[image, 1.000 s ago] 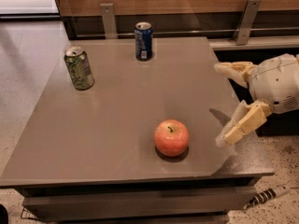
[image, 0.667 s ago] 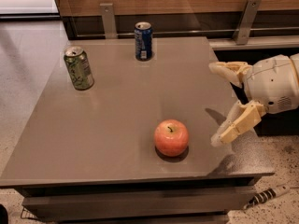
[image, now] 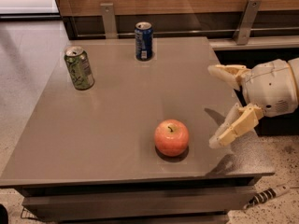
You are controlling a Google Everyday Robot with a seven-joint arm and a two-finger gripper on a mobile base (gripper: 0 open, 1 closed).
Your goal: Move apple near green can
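Observation:
The orange-red apple (image: 171, 137) sits upright on the grey table (image: 107, 125), near its front edge and right of centre. The olive-green can (image: 79, 68) stands at the table's back left, far from the apple. My gripper (image: 214, 106) comes in from the right over the table's right edge, open and empty. Its fingers (image: 235, 127) are spread wide, one toward the back and one toward the front. It is a short way right of the apple and not touching it.
A dark blue can (image: 143, 40) stands at the table's back edge, in the middle. Behind the table is a wood-panelled wall with a rail and two metal brackets (image: 108, 19). A white power strip (image: 271, 193) lies on the speckled floor at lower right.
My gripper has moved left, closer to the apple, with its fingers still spread. The apple and both cans have not moved.

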